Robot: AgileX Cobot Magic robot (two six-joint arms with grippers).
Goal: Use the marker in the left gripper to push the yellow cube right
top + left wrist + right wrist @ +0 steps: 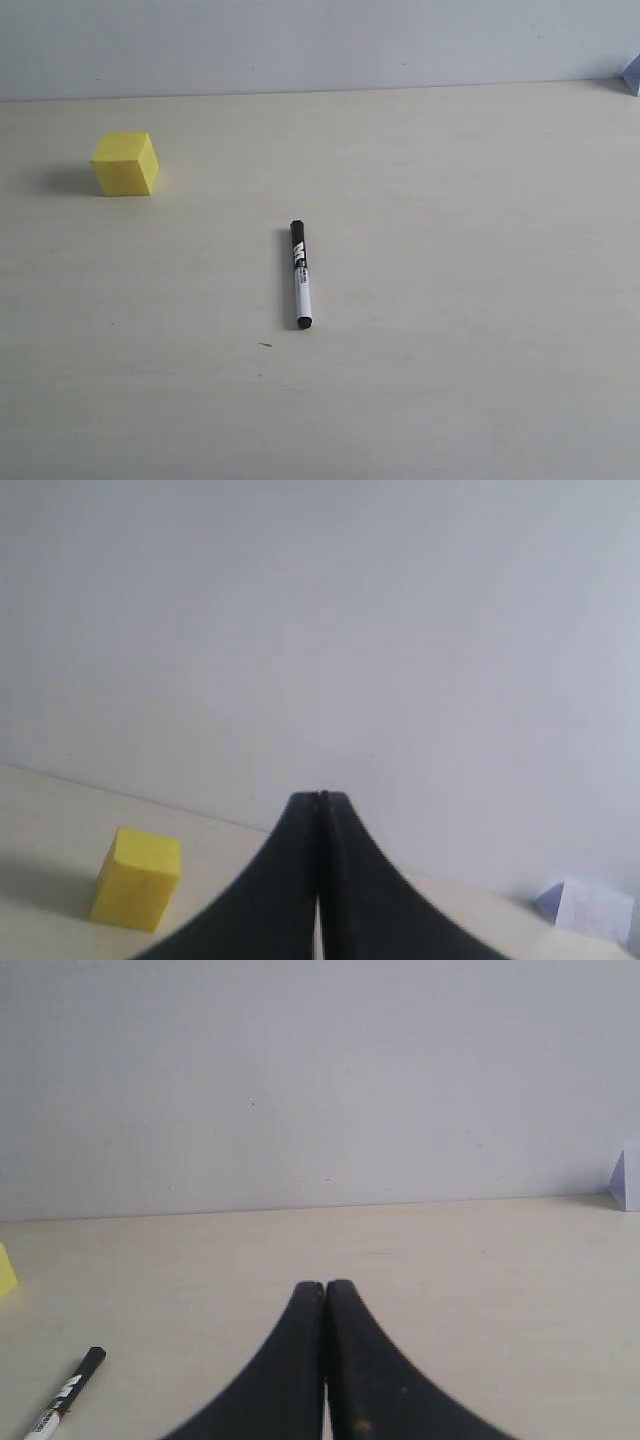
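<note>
Pale beige tabletop (450, 300), grey wall behind. Slim white black-capped marker (300, 275) lies flat mid-table, well apart from the small bright yellow cube (125, 164) far left. Black two-fingered left gripper (319, 798) pinched closed on nothing, cube out ahead of it; right gripper (325, 1285) same.

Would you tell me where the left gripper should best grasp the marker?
Grip the marker at its white barrel from straight above, closing across its width: it lies flat on the table, slim and long. The shut left gripper must open first.
</note>
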